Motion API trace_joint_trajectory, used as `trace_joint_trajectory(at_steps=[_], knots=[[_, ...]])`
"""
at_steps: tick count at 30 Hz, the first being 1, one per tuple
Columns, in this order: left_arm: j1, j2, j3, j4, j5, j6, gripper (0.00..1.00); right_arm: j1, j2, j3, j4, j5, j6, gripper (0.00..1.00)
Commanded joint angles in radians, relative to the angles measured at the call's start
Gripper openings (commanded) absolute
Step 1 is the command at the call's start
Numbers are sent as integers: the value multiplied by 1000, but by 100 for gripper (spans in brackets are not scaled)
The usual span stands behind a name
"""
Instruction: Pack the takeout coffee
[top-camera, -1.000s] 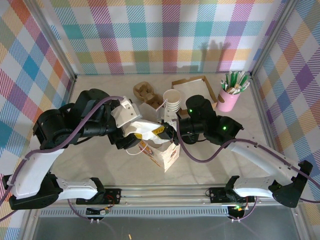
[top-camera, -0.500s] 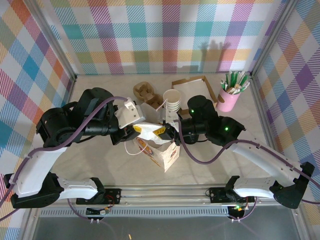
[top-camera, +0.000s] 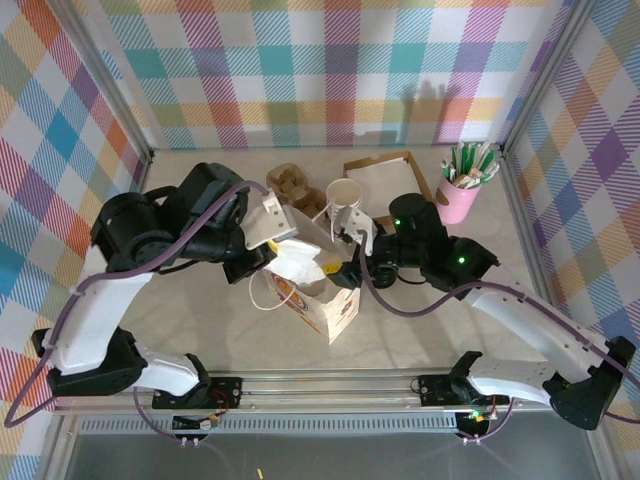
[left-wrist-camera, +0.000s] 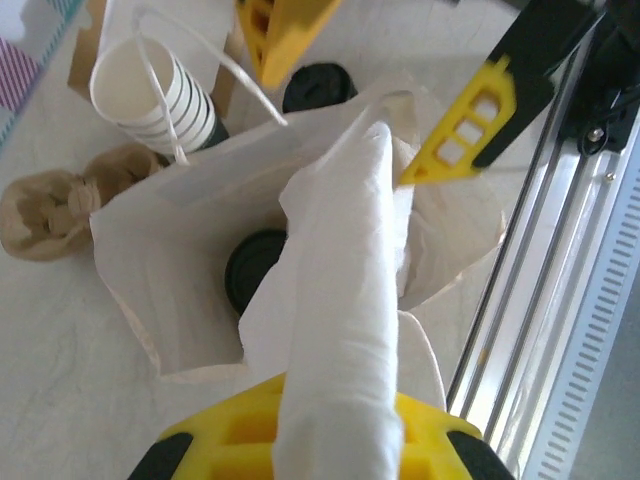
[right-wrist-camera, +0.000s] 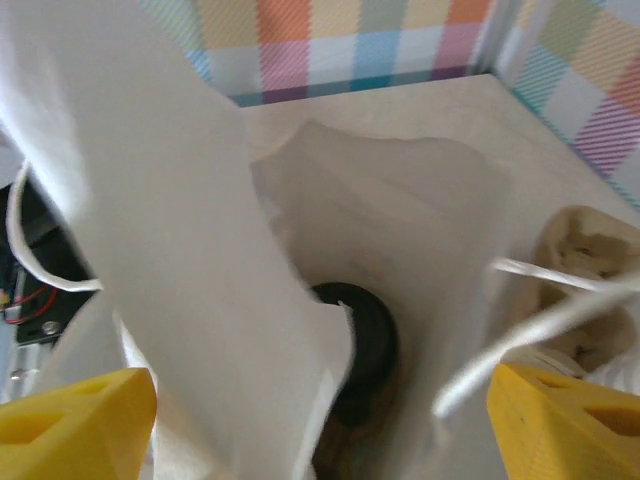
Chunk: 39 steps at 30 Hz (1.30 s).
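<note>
White bag at mid-bench. We find the coffee upright inside the bag, at its bottom, black lid up. The left pincer, reaching in from 10 o'clock, is clamped on a white napkin that stretches over the bag mouth. The right pincer, at 3 o'clock, stands wide above the mouth and holds nothing. Stacked cups stand at the bag's 12 o'clock.

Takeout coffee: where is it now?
The takeout coffee sits inside the white paper bag at table centre, black lid up, seen in both wrist views; the stack of lidless cups stands just behind the bag.
</note>
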<state>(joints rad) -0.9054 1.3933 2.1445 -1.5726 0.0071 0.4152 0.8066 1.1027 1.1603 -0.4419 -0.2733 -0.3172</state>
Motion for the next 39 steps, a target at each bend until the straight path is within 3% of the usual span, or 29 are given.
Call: trace_joint_trajectory(at_steps=[1, 8, 22, 35, 39], knots=[[8, 33, 9, -149, -40, -25, 0, -18, -51, -11, 20, 44, 11, 87], [6, 129, 83, -143, -16, -18, 0, -31, -109, -26, 4, 87, 8, 88], [-18, 245, 162, -151, 159, -60, 0, -55, -198, -69, -32, 175, -15, 89], [-24, 252, -18, -167, 221, -172, 0, -61, -229, -92, -46, 211, -21, 89], [-24, 269, -74, -172, 150, -193, 0, -62, -230, -91, -44, 212, -24, 89]])
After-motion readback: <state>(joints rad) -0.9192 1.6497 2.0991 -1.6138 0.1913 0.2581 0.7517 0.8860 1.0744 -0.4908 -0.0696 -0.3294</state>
